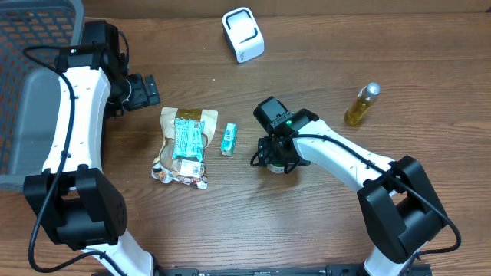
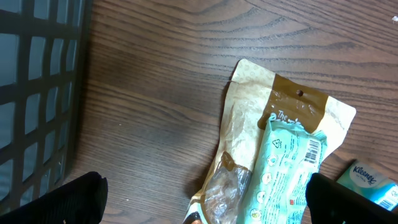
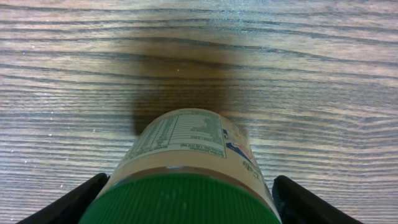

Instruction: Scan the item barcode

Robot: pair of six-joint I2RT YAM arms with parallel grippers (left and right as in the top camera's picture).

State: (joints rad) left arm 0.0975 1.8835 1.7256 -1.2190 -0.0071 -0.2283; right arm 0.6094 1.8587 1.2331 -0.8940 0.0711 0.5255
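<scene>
The right pincer [image 3: 189, 190] straddles a green-lidded jar [image 3: 180, 137], jaws at its 9 and 3 o'clock; whether they clamp it cannot be told. The jar's long axis points to the wrist view's 12 o'clock. Overhead, the scanner [image 1: 243, 34] sits at this pincer's 12 o'clock. The left pincer [image 1: 144, 90] hangs open at 10 o'clock, over a pouch [image 1: 184, 146].

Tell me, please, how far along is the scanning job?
Done: nothing visible. In hand: the right pincer straddles the green-lidded jar, grip unclear. Remaining: taking it to the white scanner, far off. The left pincer is open above the pouch.
</scene>
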